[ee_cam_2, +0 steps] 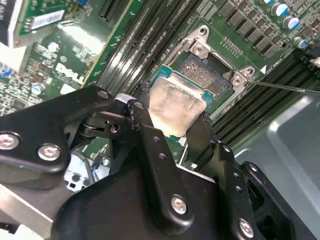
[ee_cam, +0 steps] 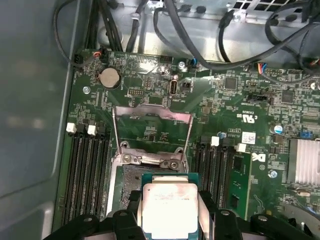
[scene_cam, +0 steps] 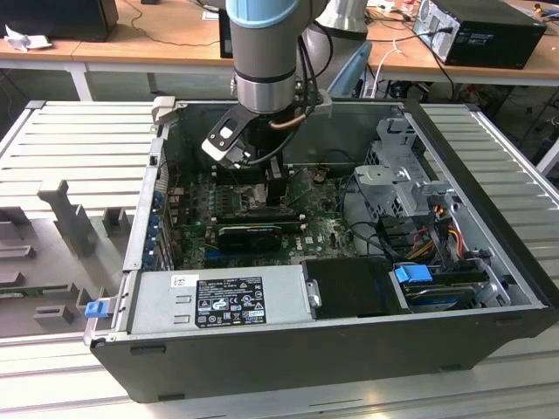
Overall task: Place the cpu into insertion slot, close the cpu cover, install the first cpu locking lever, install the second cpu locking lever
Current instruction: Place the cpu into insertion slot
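Black two-fingered end effector (ee_cam_2: 171, 120) clamped on small square silver-topped cpu (ee_cam_2: 175, 102), close over dark silver-rimmed insertion slot (ee_cam_2: 207, 70); grey arm (scene_cam: 266, 61) pointing straight down above it.

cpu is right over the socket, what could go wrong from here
1. The cpu, gripped in the claw, covers just one corner of the insertion slot and looks tilted. Lowered like this, an edge might catch the silvery rim or land on the contacts.
2. The cpu cover stands open right beside the slot, so the claw could bump it.
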`<state>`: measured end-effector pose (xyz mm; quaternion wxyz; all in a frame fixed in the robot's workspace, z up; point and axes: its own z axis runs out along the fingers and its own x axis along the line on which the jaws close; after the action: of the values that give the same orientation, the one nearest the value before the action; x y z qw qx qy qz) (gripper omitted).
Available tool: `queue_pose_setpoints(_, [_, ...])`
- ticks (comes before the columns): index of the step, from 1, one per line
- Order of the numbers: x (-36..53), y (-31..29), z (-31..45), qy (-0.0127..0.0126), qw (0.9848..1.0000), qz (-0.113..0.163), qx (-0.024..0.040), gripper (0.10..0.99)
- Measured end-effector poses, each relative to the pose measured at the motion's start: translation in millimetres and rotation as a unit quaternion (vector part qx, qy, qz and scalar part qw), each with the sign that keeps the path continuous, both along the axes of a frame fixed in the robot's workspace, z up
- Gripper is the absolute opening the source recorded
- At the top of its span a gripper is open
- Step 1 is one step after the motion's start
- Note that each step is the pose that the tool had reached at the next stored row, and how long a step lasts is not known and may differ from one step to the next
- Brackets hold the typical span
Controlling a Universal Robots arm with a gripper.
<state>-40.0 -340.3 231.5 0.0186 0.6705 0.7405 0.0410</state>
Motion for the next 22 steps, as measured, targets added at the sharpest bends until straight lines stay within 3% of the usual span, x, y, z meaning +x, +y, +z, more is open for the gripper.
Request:
queue_pose_setpoints(2, [-0.1, 3.7, -4.2, 0.0000, 1.0000, -0.006, 0.0002, 0.533])
queue_pose_setpoints(7, [-0.6, 4.6, -11.1, 0.0000, 0.9996, -0.029, 0.0001, 0.533])
queue_pose_setpoints(10, [-7.5, 5.3, -14.2, -0.0001, 0.9995, -0.031, 0.0001, 0.533])
queue_pose_setpoints(15, [-8.5, 7.2, -19.1, 0.0001, 0.9989, -0.047, 0.0001, 0.533])
queue_pose_setpoints(18, [-8.4, 10.6, -22.8, 0.0008, 0.9989, -0.048, 0.0000, 0.533])
queue_pose_setpoints(22, [-7.6, 17.8, -25.7, 0.0048, 0.9988, -0.048, -0.0002, 0.533])
